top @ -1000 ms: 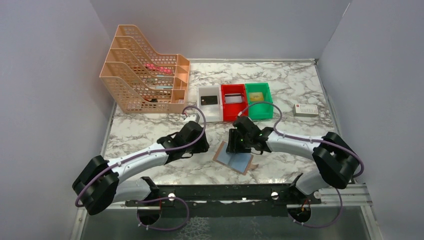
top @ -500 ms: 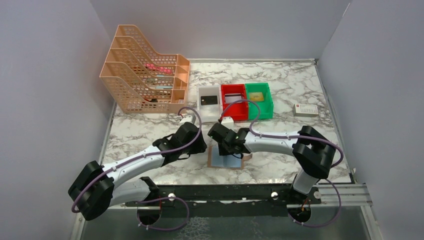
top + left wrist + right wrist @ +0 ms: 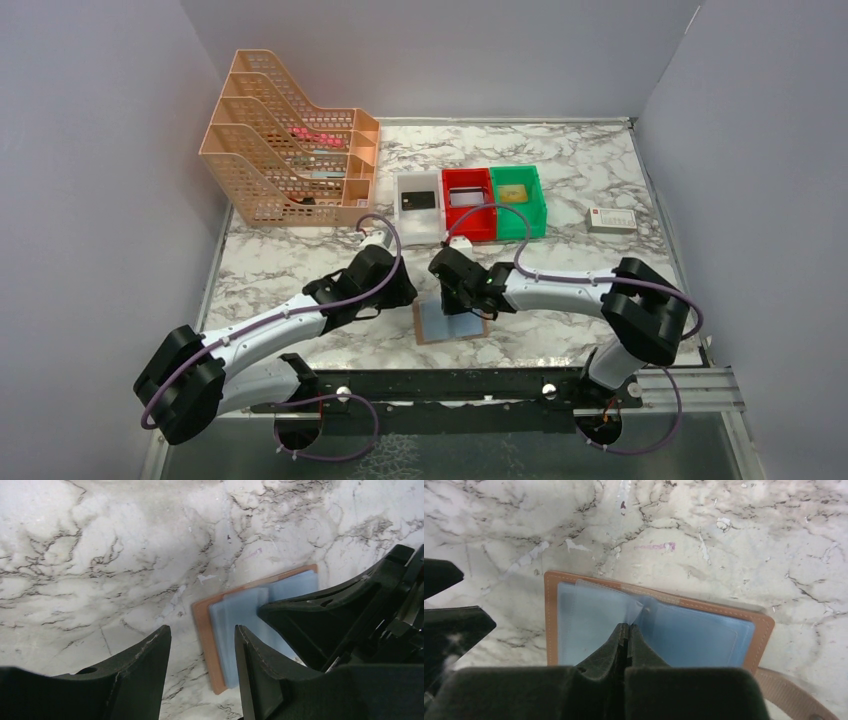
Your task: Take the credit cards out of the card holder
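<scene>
The tan card holder (image 3: 448, 326) lies spread on the marble with its pale blue panels up, between both grippers. My right gripper (image 3: 625, 625) is shut, its tips at the holder's (image 3: 704, 635) middle fold, where a clear sleeve (image 3: 609, 597) curls up against them; whether the sleeve is pinched I cannot tell. My left gripper (image 3: 202, 628) is open and empty, just above the holder's (image 3: 240, 612) left edge. No credit cards show inside the holder. A black card (image 3: 418, 199) lies in the white bin.
White (image 3: 417, 222), red (image 3: 467, 224) and green (image 3: 520, 222) bins stand in a row behind the holder. A peach file rack (image 3: 290, 160) fills the back left. A small white box (image 3: 611, 220) sits at the right. The snap tab (image 3: 794, 697) trails off the holder's right side.
My right gripper swung left over the holder and closed from wide open to shut. The holder slid left and turned square to the table edge. The left arm barely shifted.
</scene>
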